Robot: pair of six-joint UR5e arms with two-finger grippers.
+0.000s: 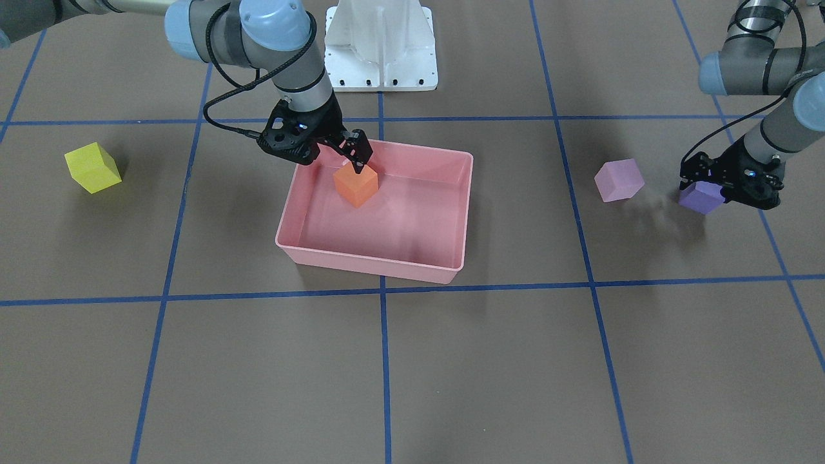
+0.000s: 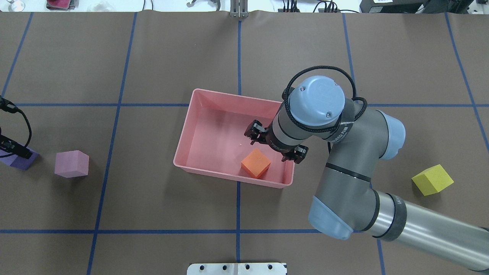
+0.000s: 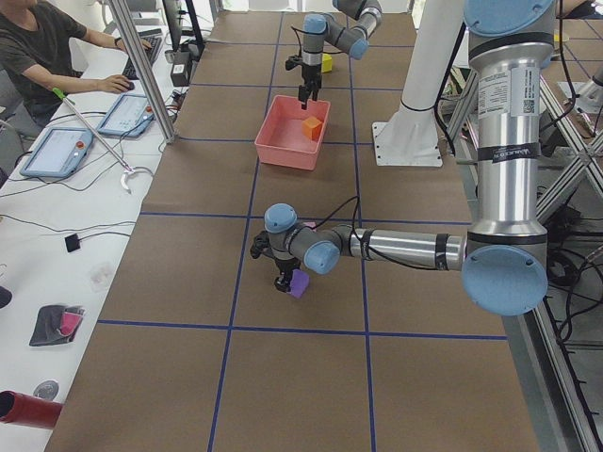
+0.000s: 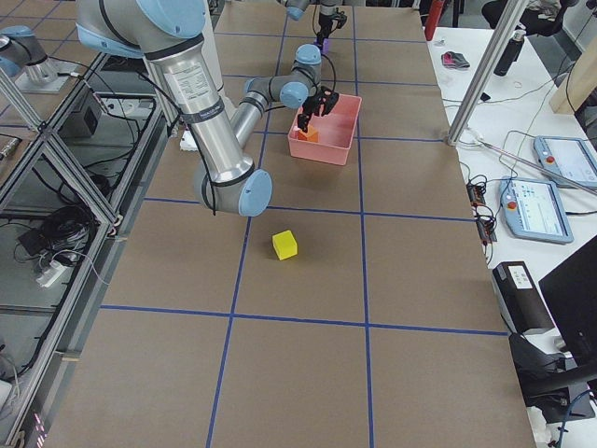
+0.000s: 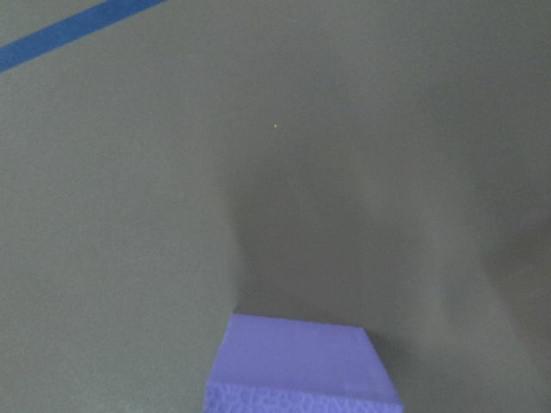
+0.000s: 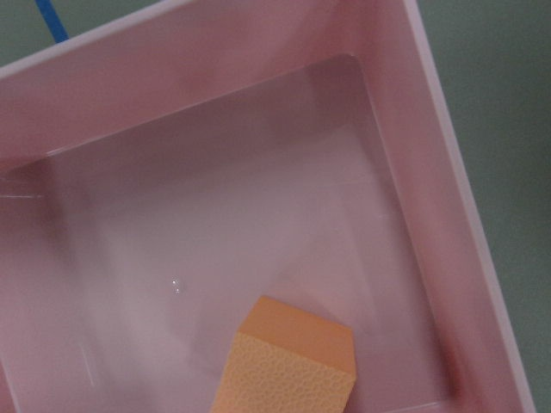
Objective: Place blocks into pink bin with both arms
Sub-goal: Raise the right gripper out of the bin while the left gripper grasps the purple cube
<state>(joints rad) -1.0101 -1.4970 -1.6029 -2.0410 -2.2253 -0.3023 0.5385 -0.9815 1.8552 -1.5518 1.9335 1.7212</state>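
The pink bin (image 1: 374,261) (image 2: 229,176) sits mid-table. The orange block (image 1: 356,187) (image 2: 256,163) (image 6: 293,366) lies inside it, near the wall on the robot's side. My right gripper (image 1: 356,158) is open, its fingertips just above the block's top and clasping none of its sides. My left gripper (image 1: 718,187) (image 2: 13,151) is starting to close around the purple block (image 1: 699,198) (image 2: 17,160) (image 5: 301,366), low over the table. The lilac block (image 1: 619,180) (image 2: 72,164) stands free beside it. The yellow block (image 1: 93,167) (image 2: 432,179) stands alone on my right side.
The white base pedestal (image 1: 380,45) stands behind the bin. Blue tape lines (image 1: 383,361) grid the brown table. An operator (image 3: 38,47) sits at a side desk with tablets, off the table's far edge.
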